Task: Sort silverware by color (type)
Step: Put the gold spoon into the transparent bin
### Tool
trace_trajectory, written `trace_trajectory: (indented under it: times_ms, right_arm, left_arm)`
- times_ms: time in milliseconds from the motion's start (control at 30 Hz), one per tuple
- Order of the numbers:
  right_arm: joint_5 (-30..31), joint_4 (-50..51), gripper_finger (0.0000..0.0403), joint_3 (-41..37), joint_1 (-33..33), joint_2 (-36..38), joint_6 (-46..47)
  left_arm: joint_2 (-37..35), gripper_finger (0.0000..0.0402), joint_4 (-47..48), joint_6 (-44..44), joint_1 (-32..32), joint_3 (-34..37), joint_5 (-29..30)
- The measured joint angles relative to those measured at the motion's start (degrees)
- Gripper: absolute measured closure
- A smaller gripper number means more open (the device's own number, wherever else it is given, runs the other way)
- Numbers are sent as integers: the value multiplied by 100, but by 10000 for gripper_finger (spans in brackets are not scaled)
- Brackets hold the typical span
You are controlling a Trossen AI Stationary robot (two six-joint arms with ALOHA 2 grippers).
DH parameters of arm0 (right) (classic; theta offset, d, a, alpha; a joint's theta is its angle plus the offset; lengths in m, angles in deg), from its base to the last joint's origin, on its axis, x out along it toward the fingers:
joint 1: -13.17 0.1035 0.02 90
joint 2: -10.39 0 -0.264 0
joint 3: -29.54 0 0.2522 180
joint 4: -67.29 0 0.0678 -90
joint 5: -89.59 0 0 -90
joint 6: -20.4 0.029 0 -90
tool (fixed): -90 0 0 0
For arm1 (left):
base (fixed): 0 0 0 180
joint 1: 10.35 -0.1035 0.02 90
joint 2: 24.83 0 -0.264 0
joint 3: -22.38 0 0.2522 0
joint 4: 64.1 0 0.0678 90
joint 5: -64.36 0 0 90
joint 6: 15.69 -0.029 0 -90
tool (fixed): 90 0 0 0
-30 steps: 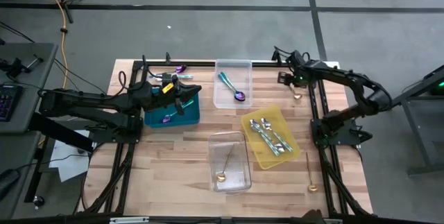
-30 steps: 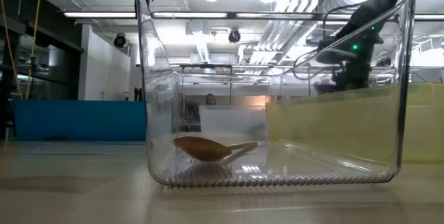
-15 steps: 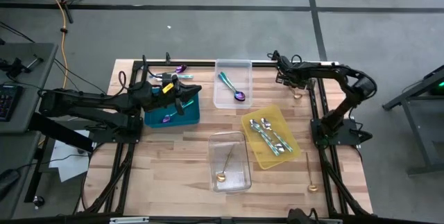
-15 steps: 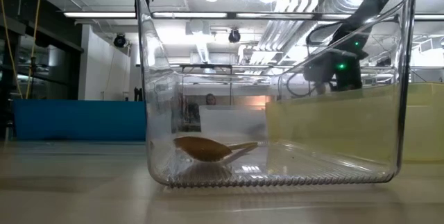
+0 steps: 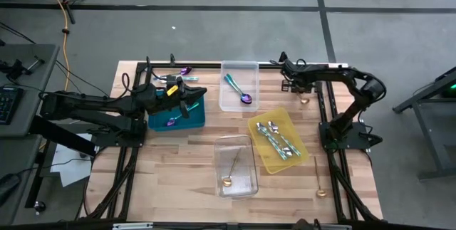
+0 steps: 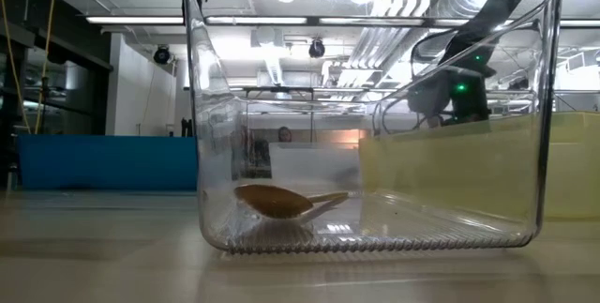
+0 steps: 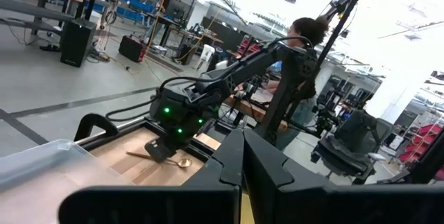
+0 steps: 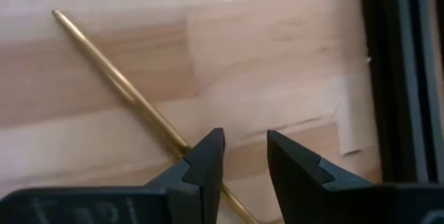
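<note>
The right gripper (image 8: 241, 156) hangs low over the table's far right corner, fingers parted by a narrow gap, poised above a gold spoon (image 8: 121, 85) lying on the bare wood; another gold piece (image 5: 318, 180) lies near the right front edge; the left gripper (image 5: 191, 100) sits over the teal tray (image 5: 196, 116), fingers pressed together; silver pieces (image 5: 274, 139) fill the yellow tray (image 5: 258, 124); a gold spoon (image 6: 277, 200) rests in the near clear tray (image 5: 249, 144).
</note>
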Motion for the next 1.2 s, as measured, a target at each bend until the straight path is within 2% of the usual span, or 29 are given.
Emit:
trace_trajectory:
  times_ms: [267,433,567,633,733,833,1200]
  right_arm:
    - [-158,357,295,-13,471,120,-22]
    - [-53,548,295,-22,469,599,-108]
    - [-31,676,295,-22,301,1148,-788]
    - [-450,731,295,-22,183,1382,-1518]
    - [-1621,831,295,-17,-52,1588,-2557]
    - [-2405,979,295,-24,-256,1542,-3038]
    - [-2097,649,295,-132,-406,641,-2978]
  left_arm:
    - [0,401,0,0,0,0,-2]
    - [0,401,-2,0,0,0,0]
    - [0,401,-2,2,0,0,0]
    - [0,401,0,4,-2,0,0]
    - [0,401,-1,2,-2,0,0]
    - [0,401,-2,3,-2,0,0]
    - [0,401,-2,5,-1,0,0]
